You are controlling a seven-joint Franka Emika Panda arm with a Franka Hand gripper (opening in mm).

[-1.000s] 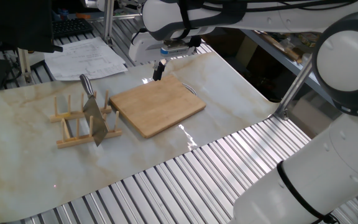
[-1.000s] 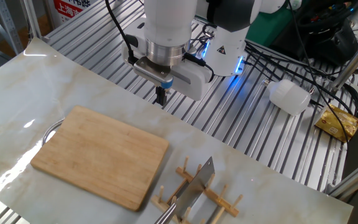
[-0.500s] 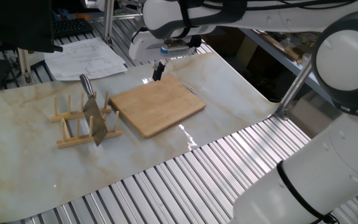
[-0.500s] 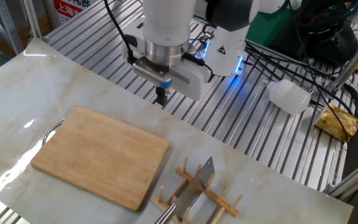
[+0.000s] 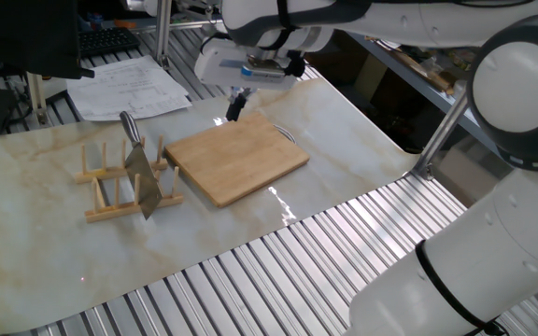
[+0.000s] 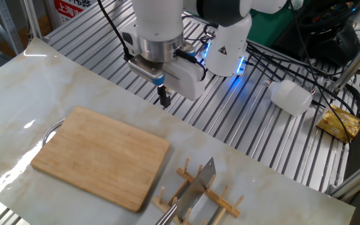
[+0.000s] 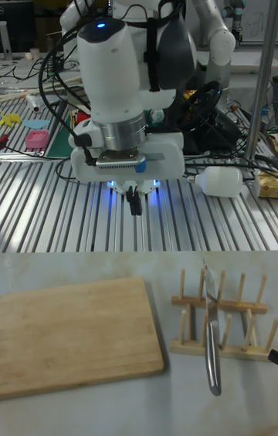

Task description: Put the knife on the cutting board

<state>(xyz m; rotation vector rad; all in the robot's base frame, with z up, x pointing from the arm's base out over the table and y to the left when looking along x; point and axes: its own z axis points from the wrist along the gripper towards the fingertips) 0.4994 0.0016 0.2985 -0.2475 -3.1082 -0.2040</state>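
One small cleaver with a broad grey metal blade and a silvery dark-banded handle (image 5: 140, 168) stands slotted in the wooden peg rack of upright dowels (image 5: 122, 185), nowhere near flat. In one fixed view its long axis runs steeply up and down, handle tip pointing up toward 11 o'clock, blade corner hanging down past the rack's front rail toward 5 o'clock. In the tall fixed view the knife (image 7: 211, 332) shows edge-on as a thin sliver, handle end lowest, toward 6 o'clock.

And the rectangular light-brown bamboo cutting board with rounded corners (image 5: 236, 158) lies flat on the marbled worktop (image 5: 35, 233) at 3 o'clock of the rack, just beside it, with its small metal loop handle (image 5: 288, 136) on the far-right edge. Nothing lies on it.

Up at 12 o'clock of the board, the pincer (image 5: 236, 105) hangs in the air with its dark fingers close together, nothing between them; whether they quite touch I cannot tell. It sits well apart from the knife.

Against half a second back, the arm's wrist has turned a touch, the fingers staying at about the same spot and height in both fixed views; knife, rack and board have not moved.
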